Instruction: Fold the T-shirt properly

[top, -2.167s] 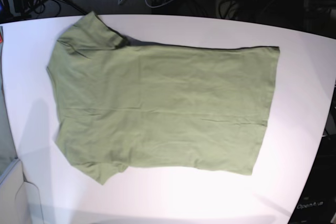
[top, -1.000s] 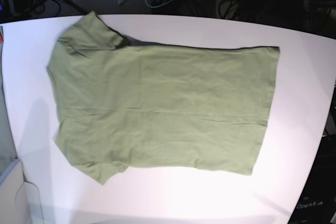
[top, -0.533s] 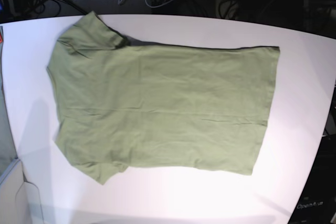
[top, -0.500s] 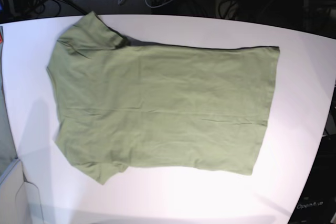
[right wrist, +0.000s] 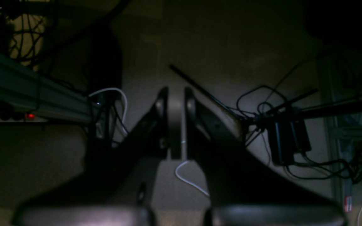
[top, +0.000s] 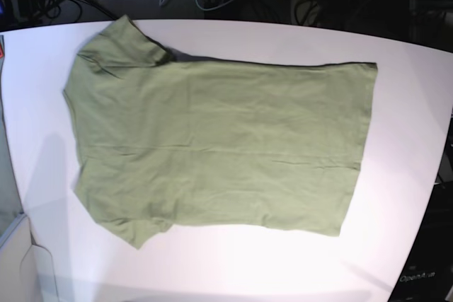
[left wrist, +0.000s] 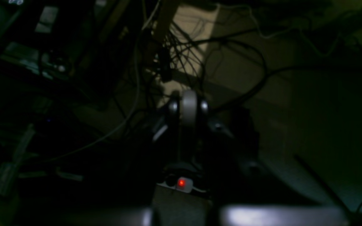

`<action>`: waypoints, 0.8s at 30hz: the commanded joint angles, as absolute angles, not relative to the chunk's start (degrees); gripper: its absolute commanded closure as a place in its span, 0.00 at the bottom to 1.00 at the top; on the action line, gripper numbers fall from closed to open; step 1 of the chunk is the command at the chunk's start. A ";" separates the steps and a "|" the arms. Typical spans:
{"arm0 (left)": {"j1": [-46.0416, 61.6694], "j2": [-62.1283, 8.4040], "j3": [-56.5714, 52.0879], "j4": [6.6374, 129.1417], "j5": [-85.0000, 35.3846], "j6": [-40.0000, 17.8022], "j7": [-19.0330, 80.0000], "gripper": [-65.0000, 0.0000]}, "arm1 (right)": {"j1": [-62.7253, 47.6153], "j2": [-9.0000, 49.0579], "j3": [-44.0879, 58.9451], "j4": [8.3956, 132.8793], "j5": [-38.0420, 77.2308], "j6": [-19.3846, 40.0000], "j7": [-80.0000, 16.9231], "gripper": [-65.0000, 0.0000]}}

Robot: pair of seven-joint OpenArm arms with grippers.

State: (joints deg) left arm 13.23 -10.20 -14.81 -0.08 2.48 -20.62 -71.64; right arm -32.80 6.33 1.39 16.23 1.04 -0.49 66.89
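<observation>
Olive cotton T-shirt lies spread flat on the white bench, collar end toward base view's left, hem to the right, both sleeves out, no fold made. Beyond the bench edge, both arms hang off over dark floor and cables. Left gripper fingers pressed together, empty; right gripper likewise. Folding not started; next move likely needs an arm brought in to pinch a sleeve or hem edge.
</observation>
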 commanded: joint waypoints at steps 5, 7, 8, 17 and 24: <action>1.54 -12.88 -8.48 0.00 2.68 -20.62 -68.09 0.99 | -33.98 6.64 1.54 16.13 1.36 -0.31 68.35 1.00; -1.01 -12.70 -5.67 0.00 2.51 -20.62 -69.76 0.99 | -33.98 6.64 1.54 16.13 1.36 -0.31 68.35 1.00; -2.15 -12.62 -4.18 0.00 2.59 -20.62 -70.81 0.99 | -33.98 6.64 1.54 16.13 1.36 -0.31 68.35 1.00; -7.52 -10.86 -0.75 0.00 2.07 -20.09 -75.56 0.99 | -33.27 6.64 1.63 16.04 1.63 -0.31 68.53 1.00; -6.11 -11.65 -0.66 0.00 2.07 -20.09 -75.47 0.99 | -32.92 6.64 1.63 16.04 1.63 -0.31 68.62 1.00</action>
